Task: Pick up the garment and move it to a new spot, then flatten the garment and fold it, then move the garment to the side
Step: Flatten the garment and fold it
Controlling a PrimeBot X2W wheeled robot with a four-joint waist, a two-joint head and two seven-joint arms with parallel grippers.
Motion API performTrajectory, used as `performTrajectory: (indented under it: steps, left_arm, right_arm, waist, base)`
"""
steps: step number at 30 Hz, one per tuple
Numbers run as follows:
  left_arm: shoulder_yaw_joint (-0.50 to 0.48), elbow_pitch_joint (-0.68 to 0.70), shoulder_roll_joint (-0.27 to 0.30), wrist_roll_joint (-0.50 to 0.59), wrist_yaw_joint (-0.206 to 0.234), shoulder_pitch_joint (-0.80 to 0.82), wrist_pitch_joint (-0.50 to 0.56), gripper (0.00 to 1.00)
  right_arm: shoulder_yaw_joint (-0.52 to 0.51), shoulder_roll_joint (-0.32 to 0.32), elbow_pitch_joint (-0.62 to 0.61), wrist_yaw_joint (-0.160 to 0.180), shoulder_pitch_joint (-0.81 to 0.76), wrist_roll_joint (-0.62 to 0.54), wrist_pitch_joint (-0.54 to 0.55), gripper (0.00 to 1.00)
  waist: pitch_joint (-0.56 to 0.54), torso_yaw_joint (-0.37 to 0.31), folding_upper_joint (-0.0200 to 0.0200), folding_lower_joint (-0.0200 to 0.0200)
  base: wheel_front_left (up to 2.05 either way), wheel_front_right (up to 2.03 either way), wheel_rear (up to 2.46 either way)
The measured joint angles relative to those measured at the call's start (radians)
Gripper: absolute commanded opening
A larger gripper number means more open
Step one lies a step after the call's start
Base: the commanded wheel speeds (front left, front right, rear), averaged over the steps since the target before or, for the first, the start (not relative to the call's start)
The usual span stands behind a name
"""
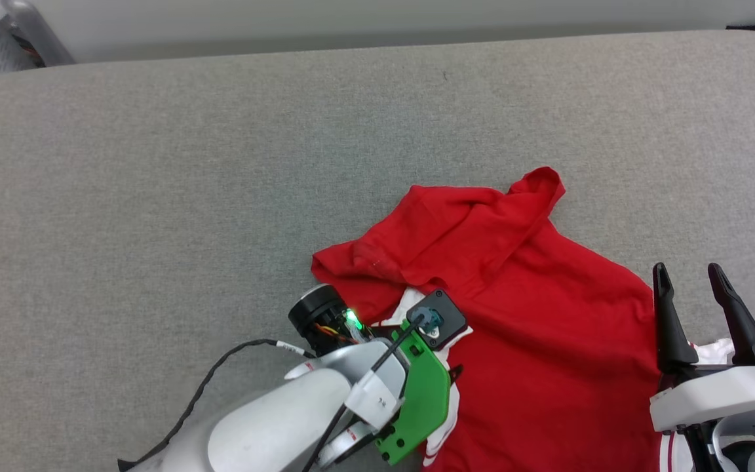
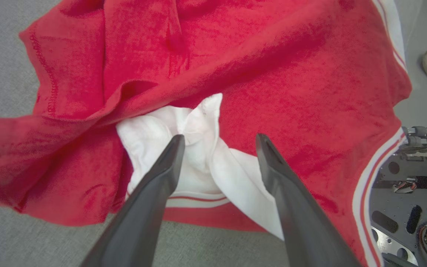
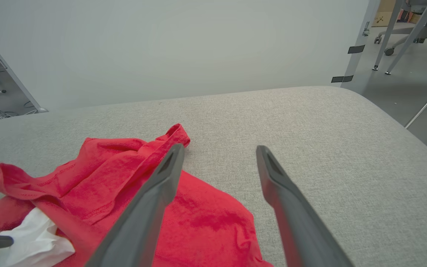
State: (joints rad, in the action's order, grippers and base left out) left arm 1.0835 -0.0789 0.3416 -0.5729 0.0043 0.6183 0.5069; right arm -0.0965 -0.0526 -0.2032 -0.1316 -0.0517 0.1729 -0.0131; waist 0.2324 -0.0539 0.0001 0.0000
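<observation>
Left tool [image 2: 220,136], fingers apart, over garment [image 2: 291,74]

Lower left of the head view: the left arm [image 1: 266,429], a white-and-silver shell carrying a green bracket [image 1: 425,396], a looping black cable [image 1: 253,341], a black cylinder [image 1: 315,313] with a lit green lamp [image 1: 351,319], and a square black camera mount [image 1: 443,318]. Lower right: the right gripper [image 1: 687,270] has two long, dark, tapered fingers [image 1: 669,321] rising from a white block [image 1: 718,393]. Lower right of the left wrist view: a grey slotted plate [image 2: 399,200].
</observation>
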Motion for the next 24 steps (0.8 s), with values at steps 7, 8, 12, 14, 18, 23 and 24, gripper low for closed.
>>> performTrajectory:
  steps: [7, 8, 12, 14, 18, 23, 24]
  left_arm:
    - [0.02, -0.109, -0.021, 0.001, -0.046, 0.06, 0.04, 0.55]
    - [0.021, -0.112, -0.025, 0.001, -0.051, 0.063, 0.04, 0.16]
    - [0.018, -0.11, -0.026, 0.007, -0.053, 0.073, 0.01, 0.0]
    - [0.009, -0.099, -0.024, 0.022, -0.046, 0.08, -0.021, 0.0]
    - [-0.035, -0.045, -0.003, 0.029, 0.007, 0.078, -0.091, 0.0]
    - [-0.11, 0.049, 0.068, 0.026, 0.099, 0.032, -0.148, 0.0]
    - [-0.128, 0.069, 0.084, 0.024, 0.122, 0.011, -0.16, 0.0]
  right_arm:
    - [0.008, 0.001, 0.043, 0.0, 0.029, 0.026, -0.026, 1.0]
    - [0.007, 0.001, 0.048, 0.0, 0.031, 0.027, -0.031, 1.0]
    - [-0.002, 0.001, 0.064, 0.0, 0.035, 0.028, -0.039, 1.0]
    - [-0.01, 0.001, 0.069, 0.0, 0.035, 0.029, -0.04, 1.0]
    - [-0.026, 0.002, 0.07, 0.0, 0.035, 0.028, -0.033, 1.0]
    - [-0.042, 0.002, 0.05, 0.0, 0.03, 0.023, -0.008, 1.0]
    - [-0.046, 0.002, 0.042, 0.0, 0.028, 0.021, -0.002, 1.0]
  waist:
    - [0.056, -0.033, 0.0, 0.0]
    - [0.061, -0.038, 0.0, 0.0]
    - [0.072, -0.045, 0.0, 0.0001]
    - [0.069, -0.041, 0.0, 0.0]
    - [0.051, -0.025, 0.0, 0.0001]
    - [0.021, 0.007, 0.0, 0.0001]
    - [0.015, 0.016, 0.0, 0.0]
  base:
    - [0.0, 0.0, 0.0]
    - [0.0, 0.0, 0.0]
    - [0.0, 0.0, 0.0]
    - [0.0, 0.0, 0.0]
    - [0.0, 0.0, 0.0]
    - [0.0, 0.0, 0.0]
    - [0.0, 0.0, 0.0]
